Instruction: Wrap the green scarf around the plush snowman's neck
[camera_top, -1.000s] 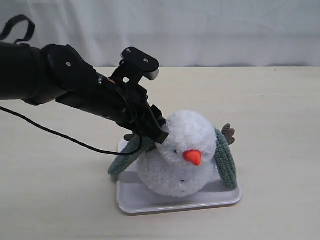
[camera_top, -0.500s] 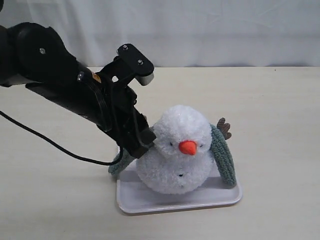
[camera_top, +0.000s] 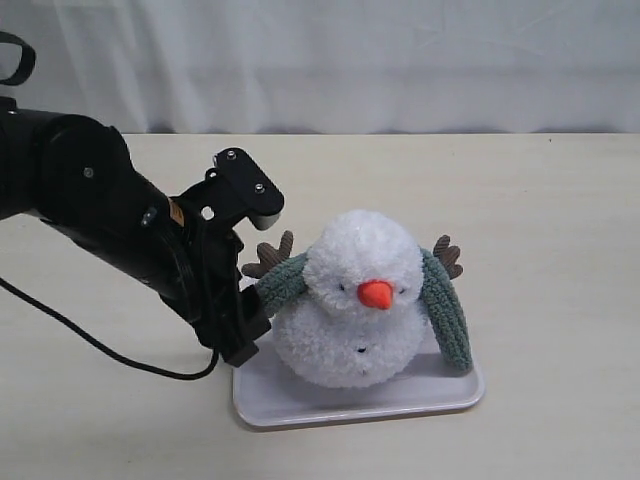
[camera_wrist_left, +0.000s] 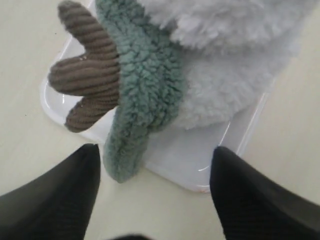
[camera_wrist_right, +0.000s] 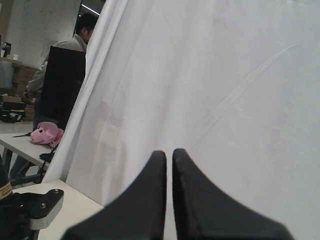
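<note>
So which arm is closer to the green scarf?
Left. The left arm holds its jaws open right beside the green scarf; the right arm is elsewhere, jaws shut, facing a white curtain.

Pale beige table (camera_top: 560, 200) with a matte, evenly lit top, closed at the rear by a white fabric drape (camera_top: 420, 60) hanging in soft folds. In the right wrist view, past the drape's edge: a grey wall (camera_wrist_right: 40, 25), a ceiling light strip (camera_wrist_right: 90, 9), a dark chair back (camera_wrist_right: 62, 85) and a second table (camera_wrist_right: 20, 145).
</note>
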